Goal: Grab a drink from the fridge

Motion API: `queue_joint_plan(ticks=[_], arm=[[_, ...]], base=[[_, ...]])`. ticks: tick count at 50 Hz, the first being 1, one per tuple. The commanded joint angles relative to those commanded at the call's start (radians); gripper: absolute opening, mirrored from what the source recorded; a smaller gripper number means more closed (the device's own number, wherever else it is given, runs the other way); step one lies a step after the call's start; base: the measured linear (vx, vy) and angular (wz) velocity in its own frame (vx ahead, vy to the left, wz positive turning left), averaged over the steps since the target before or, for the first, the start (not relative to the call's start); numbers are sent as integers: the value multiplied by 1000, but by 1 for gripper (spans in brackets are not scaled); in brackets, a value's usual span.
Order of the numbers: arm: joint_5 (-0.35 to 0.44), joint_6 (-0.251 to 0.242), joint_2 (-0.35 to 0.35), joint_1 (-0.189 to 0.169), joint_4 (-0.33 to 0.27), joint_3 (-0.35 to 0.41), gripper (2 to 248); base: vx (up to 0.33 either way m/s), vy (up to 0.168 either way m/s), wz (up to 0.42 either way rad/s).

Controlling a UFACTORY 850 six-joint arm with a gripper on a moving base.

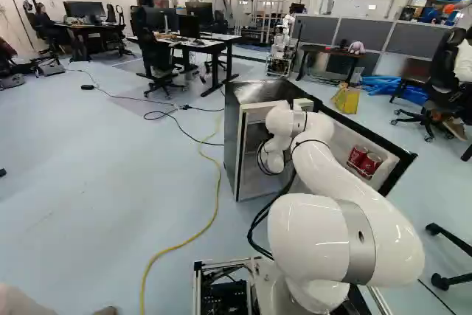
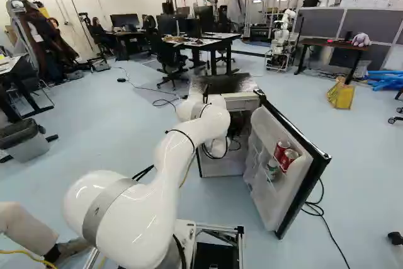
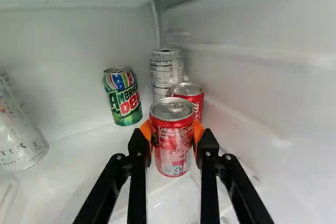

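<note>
In the wrist view my gripper (image 3: 172, 137) is shut on a red can (image 3: 171, 148), its orange pads against both sides. The can stands upright inside the fridge, close above or on its floor; which, I cannot tell. Directly behind it is another red can (image 3: 191, 95), with white printed cans (image 3: 166, 72) farther back in the corner. A green can (image 3: 123, 96) leans a little to one side of them. The fridge (image 2: 221, 166) stands open ahead of the base. In both base views the arm's wrist reaches into it, and the gripper's fingers are hidden there.
The open fridge door (image 2: 264, 203) stands right of the arm, with red cans (image 1: 364, 161) on its shelf. A clear bottle (image 3: 18, 129) stands inside the fridge. A yellow cable (image 1: 214, 212) crosses the floor. Desks (image 1: 214, 38) and another robot (image 2: 279, 45) stand farther off.
</note>
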Motion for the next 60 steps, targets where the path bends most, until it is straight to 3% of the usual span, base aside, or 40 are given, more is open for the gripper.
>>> queue_joint_plan(ticks=[47,60], arm=[[0,0,129,5,0,231,95],[0,0,198,7,0,327,95]], base=[[0,0,0],[0,0,0]])
